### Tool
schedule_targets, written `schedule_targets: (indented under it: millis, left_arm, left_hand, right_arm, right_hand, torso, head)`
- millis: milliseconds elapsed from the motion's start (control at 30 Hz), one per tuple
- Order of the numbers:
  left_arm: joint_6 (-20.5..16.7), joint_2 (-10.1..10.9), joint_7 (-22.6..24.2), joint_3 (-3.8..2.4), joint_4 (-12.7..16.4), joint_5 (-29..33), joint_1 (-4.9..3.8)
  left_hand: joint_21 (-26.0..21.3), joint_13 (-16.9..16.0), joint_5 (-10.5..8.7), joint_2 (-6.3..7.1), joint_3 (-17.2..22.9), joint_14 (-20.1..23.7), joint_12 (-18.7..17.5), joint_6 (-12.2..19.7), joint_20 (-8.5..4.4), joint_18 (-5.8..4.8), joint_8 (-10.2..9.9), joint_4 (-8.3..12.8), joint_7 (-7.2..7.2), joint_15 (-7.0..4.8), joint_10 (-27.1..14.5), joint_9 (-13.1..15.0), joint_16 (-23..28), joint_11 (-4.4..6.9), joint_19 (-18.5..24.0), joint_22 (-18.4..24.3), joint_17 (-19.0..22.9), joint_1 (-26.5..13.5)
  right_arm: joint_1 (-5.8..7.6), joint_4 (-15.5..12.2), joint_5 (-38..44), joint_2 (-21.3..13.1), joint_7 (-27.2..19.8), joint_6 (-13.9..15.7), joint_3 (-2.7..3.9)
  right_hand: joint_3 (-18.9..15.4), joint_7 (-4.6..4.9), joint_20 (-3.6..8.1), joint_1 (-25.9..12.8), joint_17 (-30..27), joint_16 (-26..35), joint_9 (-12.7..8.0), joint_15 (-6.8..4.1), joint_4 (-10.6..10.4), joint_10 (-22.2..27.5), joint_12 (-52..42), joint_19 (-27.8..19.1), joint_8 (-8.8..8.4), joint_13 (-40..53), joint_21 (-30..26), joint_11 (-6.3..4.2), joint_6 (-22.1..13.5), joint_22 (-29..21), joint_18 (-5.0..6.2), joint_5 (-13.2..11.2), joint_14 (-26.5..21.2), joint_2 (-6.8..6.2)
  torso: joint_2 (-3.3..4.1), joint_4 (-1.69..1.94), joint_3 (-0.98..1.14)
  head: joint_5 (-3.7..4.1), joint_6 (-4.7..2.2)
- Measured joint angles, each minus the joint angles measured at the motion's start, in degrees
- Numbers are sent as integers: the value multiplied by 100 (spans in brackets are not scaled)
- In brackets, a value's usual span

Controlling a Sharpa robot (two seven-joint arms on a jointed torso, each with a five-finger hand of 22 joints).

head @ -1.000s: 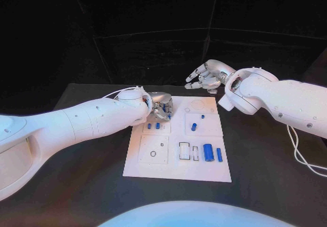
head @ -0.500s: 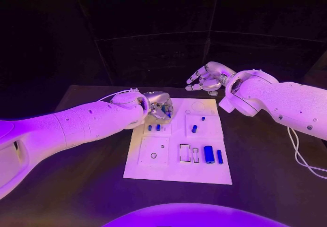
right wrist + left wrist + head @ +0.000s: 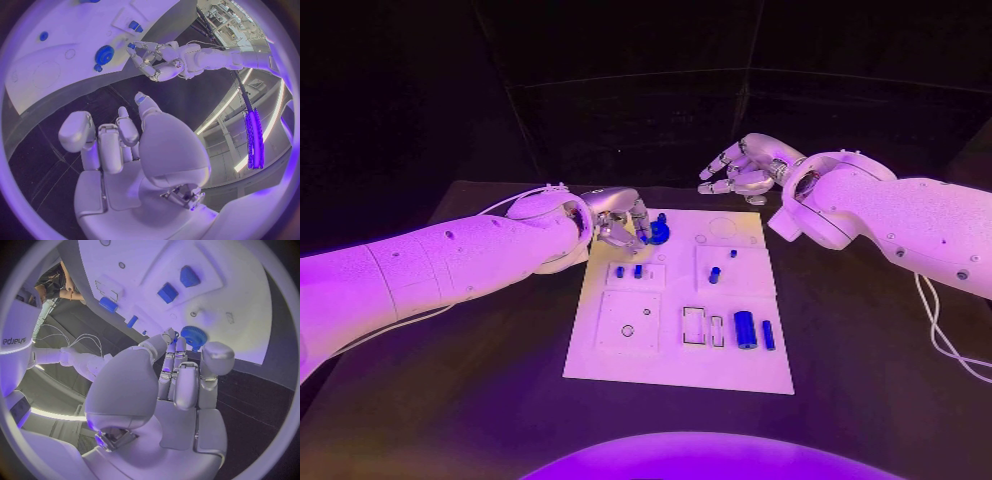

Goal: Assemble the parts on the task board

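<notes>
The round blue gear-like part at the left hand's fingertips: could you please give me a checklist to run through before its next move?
1. Round blue gear-like part at the left hand's fingertips: ok.
2. Firm hold on it: cannot tell.
3. Part is over the white task board's far end: ok.
4. Right hand is off the board, holding nothing: ok.
5. Part lined up with its seat: cannot tell.
6. Small blue parts nearby stand apart from the fingers: not ok, one is between the left hand's fingertips.

task board [image 3: 678, 340]: smooth matt white plastic
left hand [image 3: 620, 224]: glossy silver metal
worktop [image 3: 877, 390]: dull black
</notes>
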State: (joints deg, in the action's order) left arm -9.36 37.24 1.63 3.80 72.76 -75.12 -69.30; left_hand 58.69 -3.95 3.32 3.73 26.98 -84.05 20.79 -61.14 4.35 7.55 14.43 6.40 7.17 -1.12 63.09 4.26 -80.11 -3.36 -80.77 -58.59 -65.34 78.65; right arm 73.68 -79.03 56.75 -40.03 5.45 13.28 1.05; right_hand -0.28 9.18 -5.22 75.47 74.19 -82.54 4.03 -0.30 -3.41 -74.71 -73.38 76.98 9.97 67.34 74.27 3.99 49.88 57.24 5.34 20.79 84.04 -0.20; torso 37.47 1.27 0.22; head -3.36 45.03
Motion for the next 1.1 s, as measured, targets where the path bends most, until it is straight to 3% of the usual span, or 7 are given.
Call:
schedule_targets:
  millis: [267,1100]
  left_arm:
    - [150,105,-98,3,-37,98,1]
    - [507,-27,-284,6,-259,157,31]
  left_hand:
    - [0,0,0,0,0,0,0,0,0,0,-1,0,0,0,0,5,0,0,0,-6,5,0]
    - [0,0,0,10,-1,0,-27,1,1,1,-22,0,0,1,-2,2,0,-2,1,0,27,-51]
  right_arm:
    - [0,9,0,2,1,0,0]
    - [-1,20,0,15,1,-6,0]
  right_hand:
    - [0,0,0,0,0,0,0,0,0,0,0,0,0,0,0,0,0,0,0,0,0,0]
    - [0,0,0,0,0,0,0,0,0,0,0,0,0,0,0,0,0,0,0,0,0,0]
  torso:
    - [10,-16,-2]
    - [12,-26,1]
  head:
    - [-28,9]
    - [-38,38]
